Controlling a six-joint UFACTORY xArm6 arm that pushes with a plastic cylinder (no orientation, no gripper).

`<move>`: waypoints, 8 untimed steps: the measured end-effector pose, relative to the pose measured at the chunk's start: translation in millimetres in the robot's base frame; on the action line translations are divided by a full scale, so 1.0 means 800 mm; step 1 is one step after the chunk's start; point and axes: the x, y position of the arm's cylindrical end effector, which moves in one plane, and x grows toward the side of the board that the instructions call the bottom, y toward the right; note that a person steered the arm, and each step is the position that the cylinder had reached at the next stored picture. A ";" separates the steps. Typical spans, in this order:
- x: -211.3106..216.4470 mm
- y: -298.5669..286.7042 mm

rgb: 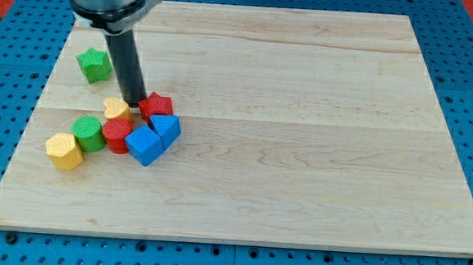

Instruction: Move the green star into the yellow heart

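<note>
The green star (94,64) lies near the board's left edge, toward the view's top. The yellow heart (116,108) lies below and to the right of it, apart from it, in a cluster of blocks. My tip (134,102) stands between the yellow heart and a red star-like block (157,105), touching or nearly touching both. The rod hides no part of the heart's right side.
The cluster holds a red cylinder (117,133), a green cylinder (88,132), a yellow hexagon-like block (63,151), a blue cube (144,145) and another blue block (166,128). The wooden board (302,136) lies on a blue pegboard.
</note>
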 end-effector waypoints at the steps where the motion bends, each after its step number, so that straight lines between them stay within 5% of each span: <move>1: -0.051 0.016; 2: -0.148 0.012; 3: -0.127 -0.126; 4: -0.067 -0.141; 5: -0.079 -0.127; 6: -0.157 -0.148; 8: -0.004 -0.050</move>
